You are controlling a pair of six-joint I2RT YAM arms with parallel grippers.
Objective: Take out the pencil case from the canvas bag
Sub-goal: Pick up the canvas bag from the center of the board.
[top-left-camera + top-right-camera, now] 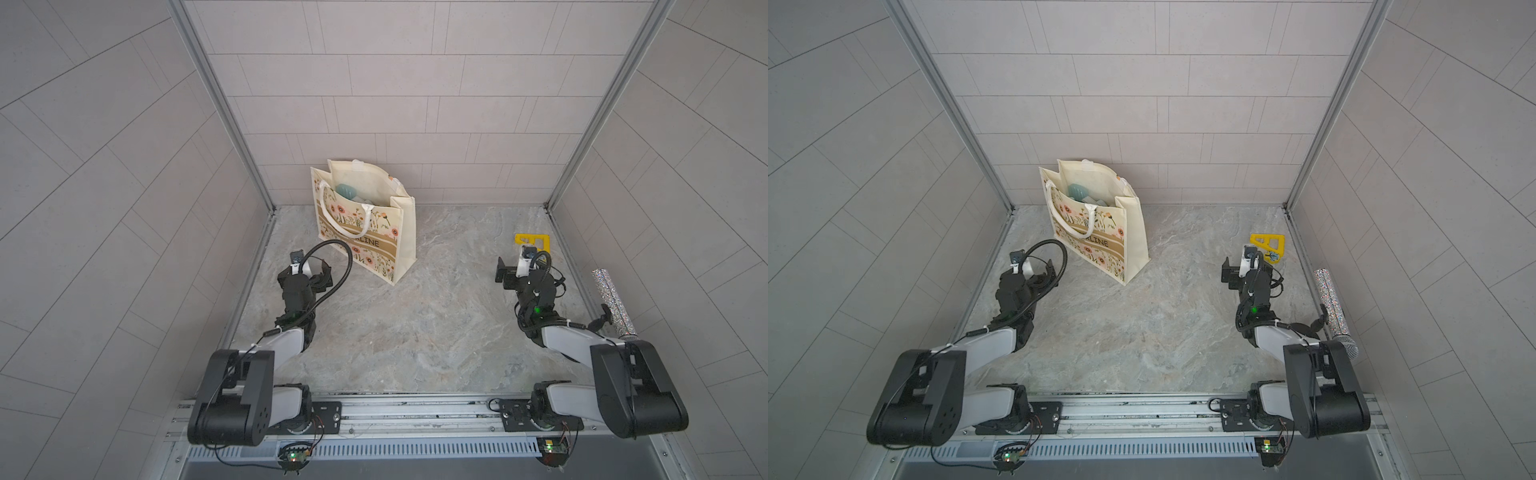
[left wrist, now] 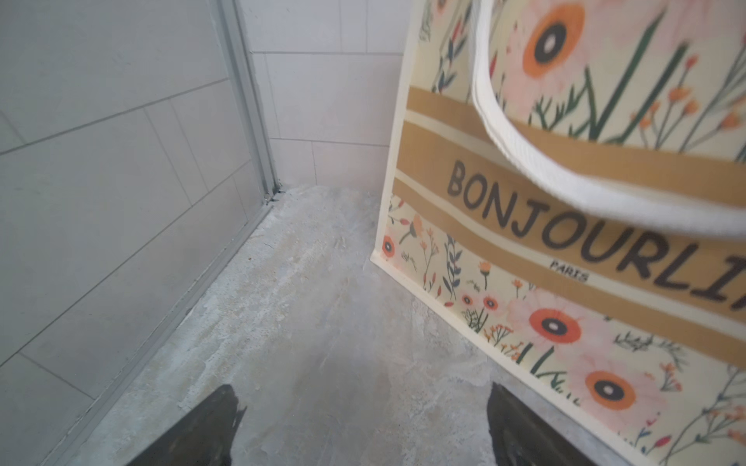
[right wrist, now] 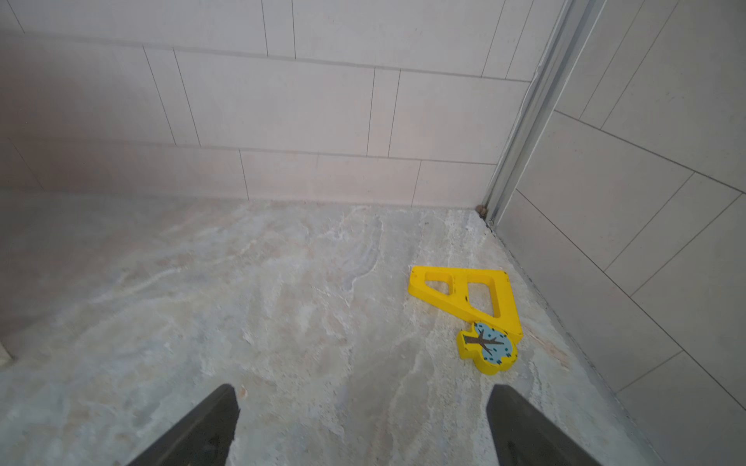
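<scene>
Marbled tabletop [image 1: 415,324], tiled walls. Left gripper [image 2: 363,403] is spread wide and empty, just beside the canvas bag [image 1: 365,249]. Down in the bag's open mouth sits a teal pencil case [image 1: 345,192]. It looks soft and light, so pinch its upper end. Right gripper [image 3: 363,393], well apart from the bag, gapes empty.

1 cream floral canvas bag [image 1: 374,241]; 1 yellow triangular plastic frame [image 3: 464,294]; 1 yellow tree-shaped block [image 3: 488,349]; 1 glittery microphone [image 1: 1332,303]; 2 arms: left end effector [image 2: 362,389], right end effector [image 3: 362,387].
</scene>
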